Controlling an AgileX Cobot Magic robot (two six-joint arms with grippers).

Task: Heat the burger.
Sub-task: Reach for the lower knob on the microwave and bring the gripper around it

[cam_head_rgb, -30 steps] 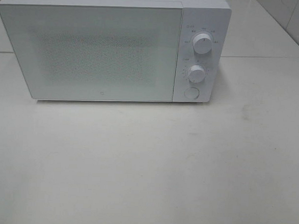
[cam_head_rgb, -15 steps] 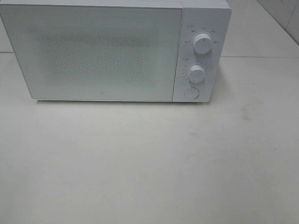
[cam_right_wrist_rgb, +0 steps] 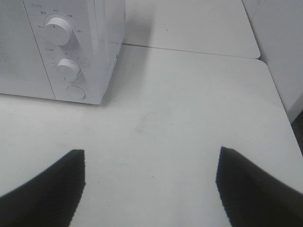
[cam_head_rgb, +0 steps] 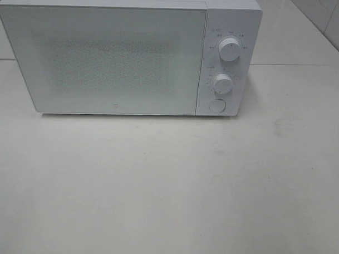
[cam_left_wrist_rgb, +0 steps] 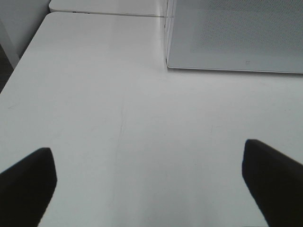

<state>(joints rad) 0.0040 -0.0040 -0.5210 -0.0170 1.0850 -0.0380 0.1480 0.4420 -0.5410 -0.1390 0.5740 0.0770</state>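
Note:
The burger is not in any view. A white microwave (cam_head_rgb: 127, 53) stands at the back of the white table (cam_head_rgb: 167, 182) with its door (cam_head_rgb: 105, 58) shut. Nothing shows through the frosted door. It has two round knobs (cam_head_rgb: 230, 51) and a round button (cam_head_rgb: 216, 105) on its right panel. My left gripper (cam_left_wrist_rgb: 149, 182) is open and empty over bare table, in front of the microwave's left corner (cam_left_wrist_rgb: 168, 66). My right gripper (cam_right_wrist_rgb: 150, 187) is open and empty, in front and to the right of the knob panel (cam_right_wrist_rgb: 66, 52). Neither gripper shows in the exterior high view.
A second white table surface (cam_right_wrist_rgb: 189, 23) lies behind, across a seam. The table's left edge (cam_left_wrist_rgb: 19, 66) and right edge (cam_right_wrist_rgb: 279, 99) drop off to the floor. A white wall or cabinet (cam_right_wrist_rgb: 284, 42) stands at the far right.

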